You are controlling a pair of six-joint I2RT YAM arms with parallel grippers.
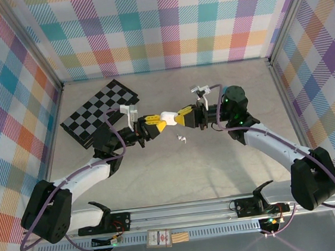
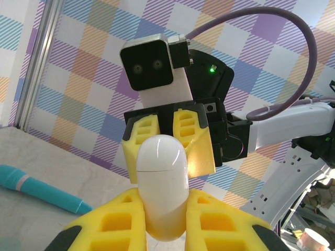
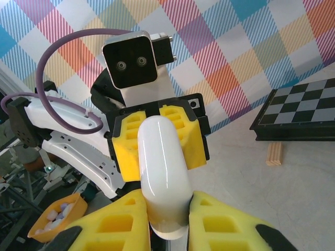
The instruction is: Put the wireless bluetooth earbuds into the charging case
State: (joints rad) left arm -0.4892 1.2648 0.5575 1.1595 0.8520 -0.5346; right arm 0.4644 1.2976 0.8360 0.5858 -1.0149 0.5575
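The left gripper (image 1: 157, 124) and right gripper (image 1: 180, 117) both squeeze their jaws on the white charging case (image 1: 168, 117), up above the counter (image 1: 220, 168). A tiny earbud (image 1: 181, 139) lies on the counter near it.

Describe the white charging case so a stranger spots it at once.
From the checkered board at the table's far left, look right toward the middle. The white charging case is clamped between the left gripper and right gripper: a smooth glossy pebble, far bigger than the tiny earbud on the table nearby.
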